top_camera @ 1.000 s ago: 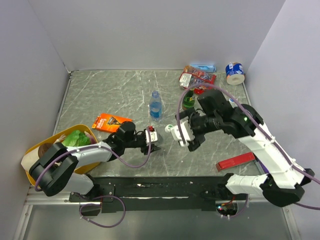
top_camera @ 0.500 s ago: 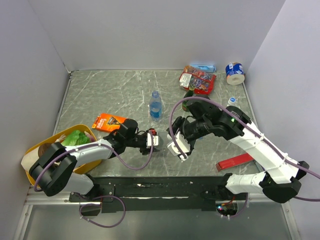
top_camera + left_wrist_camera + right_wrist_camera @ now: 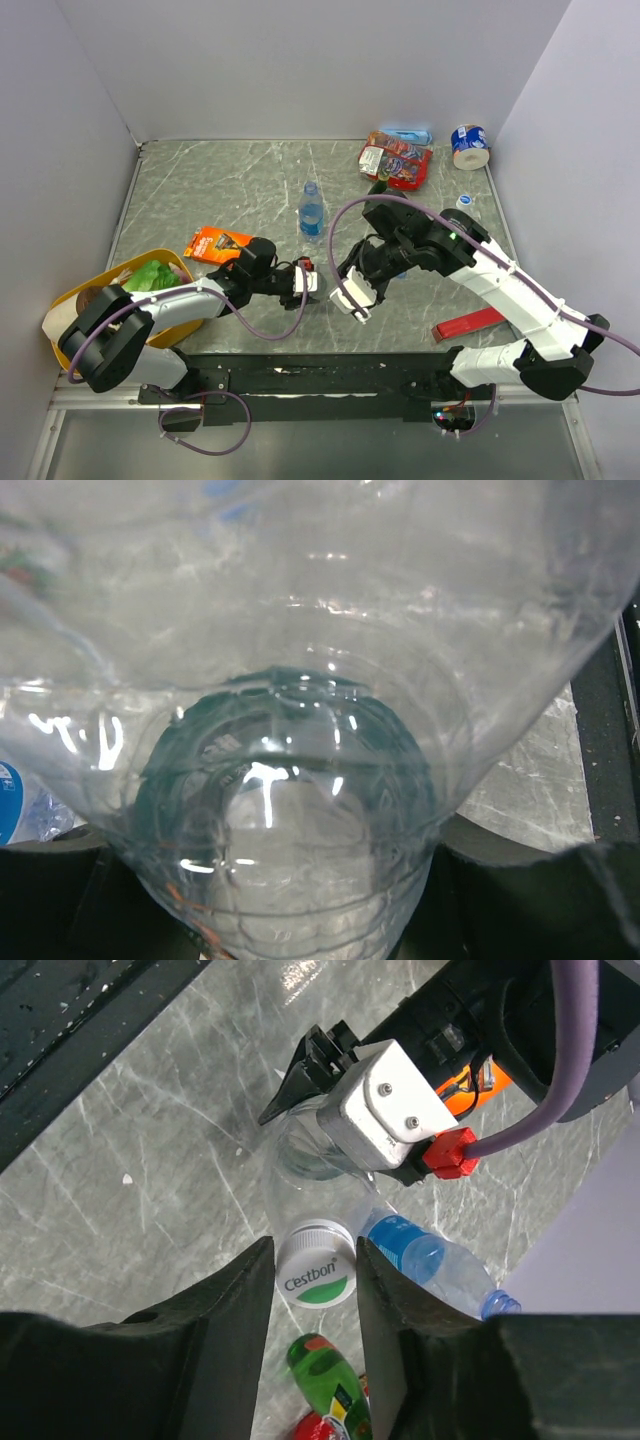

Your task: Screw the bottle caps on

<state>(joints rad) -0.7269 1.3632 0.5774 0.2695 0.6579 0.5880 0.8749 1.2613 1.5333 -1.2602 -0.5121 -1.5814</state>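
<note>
A clear bottle [image 3: 300, 630] is held by the left gripper [image 3: 306, 282] near the front middle of the table [image 3: 120, 1190]. In the left wrist view its body fills the frame, with the dark fingers [image 3: 60, 880] pressed against either side of it. The green-and-white cap [image 3: 318, 1278] is seen in the right wrist view between the fingers [image 3: 240, 1300] of the right gripper [image 3: 316, 1262]. These are still part open around its rim. The cap lies just past the end of the clear bottle; whether it is already seated on the thread cannot be told.

The bottle is judged to be thin-walled, very light and easily dented. A hard squeeze would ovalise it, and the smooth plastic could let it turn in the grip once torque is applied. It is best held low on the body or at the stiffer shoulder.

The cap is small, rigid and light. It is best taken across its full width by the ribbed edge (a shallow pinch near the top face would probably slip off), with its face kept square to the neck so that the thread is not crossed.

A blue-labelled bottle [image 3: 425, 1258] and a green bottle [image 3: 325, 1385] are visible beyond the cap, apart from both grippers.
</note>
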